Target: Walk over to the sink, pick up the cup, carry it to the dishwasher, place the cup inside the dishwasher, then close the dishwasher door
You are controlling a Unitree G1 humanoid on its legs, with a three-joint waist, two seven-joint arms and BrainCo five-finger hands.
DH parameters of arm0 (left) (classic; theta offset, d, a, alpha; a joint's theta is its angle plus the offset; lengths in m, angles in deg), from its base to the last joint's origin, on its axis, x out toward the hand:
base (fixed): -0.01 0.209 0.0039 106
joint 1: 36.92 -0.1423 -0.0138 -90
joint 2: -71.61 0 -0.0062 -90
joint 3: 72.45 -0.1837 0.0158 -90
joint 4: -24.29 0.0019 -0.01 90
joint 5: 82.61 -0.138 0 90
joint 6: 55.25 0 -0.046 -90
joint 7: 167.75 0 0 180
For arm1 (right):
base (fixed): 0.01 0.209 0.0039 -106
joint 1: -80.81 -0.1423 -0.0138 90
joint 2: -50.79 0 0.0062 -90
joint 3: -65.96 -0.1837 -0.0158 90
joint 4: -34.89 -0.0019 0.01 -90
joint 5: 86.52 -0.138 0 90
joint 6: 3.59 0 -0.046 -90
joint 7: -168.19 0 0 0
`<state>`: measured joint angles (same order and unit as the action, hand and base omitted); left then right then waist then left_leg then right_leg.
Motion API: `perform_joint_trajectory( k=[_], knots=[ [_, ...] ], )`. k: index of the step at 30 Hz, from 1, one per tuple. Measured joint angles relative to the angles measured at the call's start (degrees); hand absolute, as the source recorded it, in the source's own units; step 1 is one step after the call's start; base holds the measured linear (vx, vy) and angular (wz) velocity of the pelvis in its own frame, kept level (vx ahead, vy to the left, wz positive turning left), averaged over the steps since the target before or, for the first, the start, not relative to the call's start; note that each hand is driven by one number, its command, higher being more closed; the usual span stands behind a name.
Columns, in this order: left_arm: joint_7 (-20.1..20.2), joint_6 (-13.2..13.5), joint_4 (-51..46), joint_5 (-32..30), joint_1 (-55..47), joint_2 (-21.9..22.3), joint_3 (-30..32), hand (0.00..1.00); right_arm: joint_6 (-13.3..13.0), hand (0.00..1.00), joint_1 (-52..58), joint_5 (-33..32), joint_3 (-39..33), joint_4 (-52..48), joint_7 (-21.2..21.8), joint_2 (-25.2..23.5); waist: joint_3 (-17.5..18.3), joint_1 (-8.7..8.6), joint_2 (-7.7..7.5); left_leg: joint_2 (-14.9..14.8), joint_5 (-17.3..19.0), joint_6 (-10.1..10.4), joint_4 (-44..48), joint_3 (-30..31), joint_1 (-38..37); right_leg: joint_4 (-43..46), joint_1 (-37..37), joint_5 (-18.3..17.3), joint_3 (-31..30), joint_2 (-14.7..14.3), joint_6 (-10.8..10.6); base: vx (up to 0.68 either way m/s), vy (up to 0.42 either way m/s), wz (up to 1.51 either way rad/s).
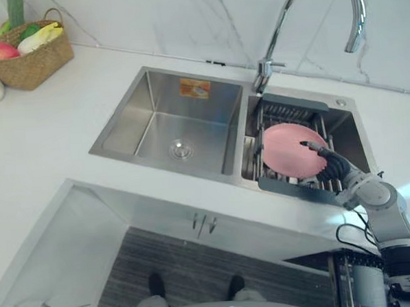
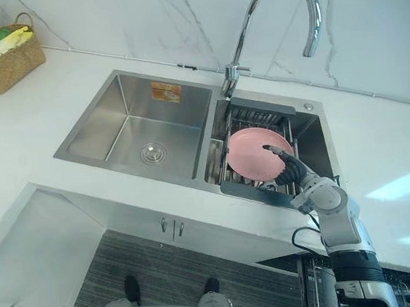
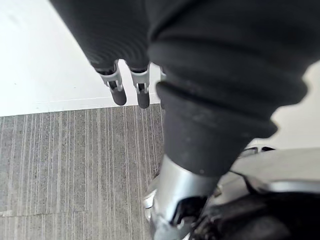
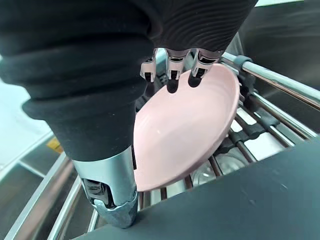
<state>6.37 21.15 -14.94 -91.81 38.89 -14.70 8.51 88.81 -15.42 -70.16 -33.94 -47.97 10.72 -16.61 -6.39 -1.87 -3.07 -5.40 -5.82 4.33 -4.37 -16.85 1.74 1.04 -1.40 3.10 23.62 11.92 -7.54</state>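
No cup shows; a pink plate (image 1: 292, 151) stands tilted in the wire rack (image 1: 285, 115) over the sink's right basin. My right hand (image 1: 333, 166) reaches in from the right. Its nearly straight fingers (image 4: 172, 82) rest their dark tips on the plate's upper rim and face. The thumb (image 4: 116, 200) hangs apart beside the plate's lower edge, above the rack's front bar. The plate still leans in the rack. My left hand (image 3: 129, 82) hangs low over the grey striped floor with its fingers straight and nothing in them.
The left basin (image 1: 176, 127) holds nothing but its drain. A tall curved tap (image 1: 307, 10) arches over the rack. A wicker basket of fruit (image 1: 31, 52) sits at the counter's far left. A dark wire rack (image 1: 356, 276) shows below the counter beside my right arm.
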Motion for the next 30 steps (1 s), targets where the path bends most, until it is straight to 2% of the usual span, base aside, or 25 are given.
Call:
perform_joint_trajectory(
  k=[3, 13, 22, 30],
  knots=[
    [0.0, -0.1, 0.2, 0.0, 0.0, 0.0, -0.1, 0.00, -1.2, 0.00, 0.8, 2.1, 0.1, -0.2, -2.1, -0.1, 0.6, 0.11, 0.01, 0.0, -0.2, -0.4, 0.0, -0.1, 0.0, -0.2, 0.0, 0.4, -0.1, 0.0, 0.2, 0.00, 0.002, -0.01],
    [0.0, -0.2, 0.5, 0.1, 0.1, 0.0, -0.2, 0.00, -1.0, 0.00, 1.3, 9.1, 0.1, -1.8, -10.4, -4.2, 0.8, 0.12, 0.19, 0.0, -0.3, -0.4, 0.1, -0.3, 0.0, -0.3, 0.0, 0.8, -0.2, -0.1, -0.1, 0.00, 0.000, 0.00],
    [0.0, -0.2, 0.5, 0.1, 0.5, 0.0, -0.2, 0.00, 0.3, 0.00, 1.5, 15.5, 0.3, -1.6, -10.4, -5.0, 1.0, 0.99, 0.56, 0.0, -0.3, -0.4, 0.1, -0.2, 0.4, -0.3, -0.5, 0.8, -0.1, -0.1, -0.1, 0.00, 0.000, 0.00],
    [0.1, -0.3, 0.4, 0.1, 0.7, 0.1, -0.2, 0.00, 3.0, 0.00, -1.1, 15.6, 3.0, 3.6, -8.6, -4.5, 0.9, 1.23, 0.64, 0.1, -0.4, -0.4, 0.1, 1.1, 0.4, -0.3, -0.1, 0.8, 0.6, 0.0, -0.1, 0.00, -0.001, 0.03]
  ],
)
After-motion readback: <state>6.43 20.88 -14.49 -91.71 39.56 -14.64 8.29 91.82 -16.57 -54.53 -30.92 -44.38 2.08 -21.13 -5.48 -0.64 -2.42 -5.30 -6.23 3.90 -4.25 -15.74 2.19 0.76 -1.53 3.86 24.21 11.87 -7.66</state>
